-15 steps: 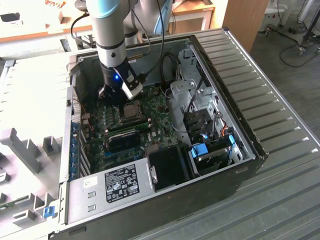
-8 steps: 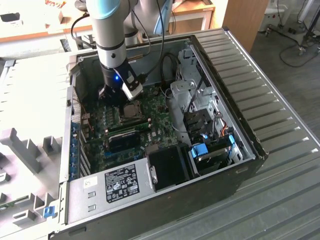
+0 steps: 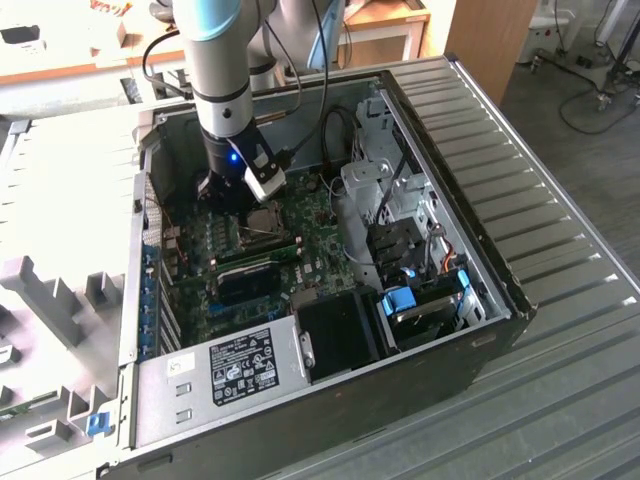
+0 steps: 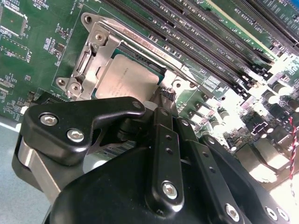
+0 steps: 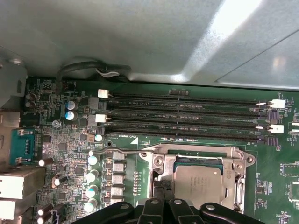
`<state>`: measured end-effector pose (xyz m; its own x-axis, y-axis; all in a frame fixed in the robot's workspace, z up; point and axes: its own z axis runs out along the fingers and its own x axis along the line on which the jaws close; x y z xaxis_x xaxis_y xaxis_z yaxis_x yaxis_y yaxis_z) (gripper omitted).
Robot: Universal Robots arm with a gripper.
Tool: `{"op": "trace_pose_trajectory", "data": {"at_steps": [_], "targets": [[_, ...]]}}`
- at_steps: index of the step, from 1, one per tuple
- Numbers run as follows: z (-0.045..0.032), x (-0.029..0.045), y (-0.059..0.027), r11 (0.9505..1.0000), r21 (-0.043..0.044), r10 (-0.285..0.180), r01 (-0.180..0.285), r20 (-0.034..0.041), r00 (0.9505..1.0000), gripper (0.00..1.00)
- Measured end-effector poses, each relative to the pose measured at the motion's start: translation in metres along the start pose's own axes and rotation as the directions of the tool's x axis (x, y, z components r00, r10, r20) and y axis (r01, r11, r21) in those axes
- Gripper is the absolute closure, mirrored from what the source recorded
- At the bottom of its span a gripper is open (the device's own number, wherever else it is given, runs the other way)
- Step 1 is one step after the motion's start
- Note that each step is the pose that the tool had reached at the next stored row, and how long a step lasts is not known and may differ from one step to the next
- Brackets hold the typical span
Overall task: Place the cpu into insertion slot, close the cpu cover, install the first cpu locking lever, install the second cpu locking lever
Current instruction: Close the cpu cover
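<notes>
Black gripper fingers, closed together on nothing visible, point down at the edge of the cpu cover. It lies flat over the cpu, which is seated in the insertion slot. Latching the locking lever likely wants steady downward pressure, clear of the memory slots. The open computer case sits on a ribbed metal counter, with wooden furniture behind.

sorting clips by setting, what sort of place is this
Probably a robotics lab or workshop: an open black desktop computer case lies on a ribbed grey metal table, a grey-and-blue robot arm reaches into it, and light wooden workbenches stand behind.
</notes>
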<state>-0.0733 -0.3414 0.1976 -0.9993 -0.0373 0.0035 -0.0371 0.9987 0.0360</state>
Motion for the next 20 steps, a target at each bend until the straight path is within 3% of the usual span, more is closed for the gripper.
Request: {"op": "trace_pose_trajectory", "data": {"at_steps": [15, 20], "targets": [[0.0003, 0.0, 0.0, 1.0, -0.0001, 0.0, 0.0, 0.0001, 1.0, 0.89], [-0.0039, -0.0001, 0.0003, 1.0, -0.0007, 0.0, 0.0, 0.0006, 1.0, 0.89]]}}
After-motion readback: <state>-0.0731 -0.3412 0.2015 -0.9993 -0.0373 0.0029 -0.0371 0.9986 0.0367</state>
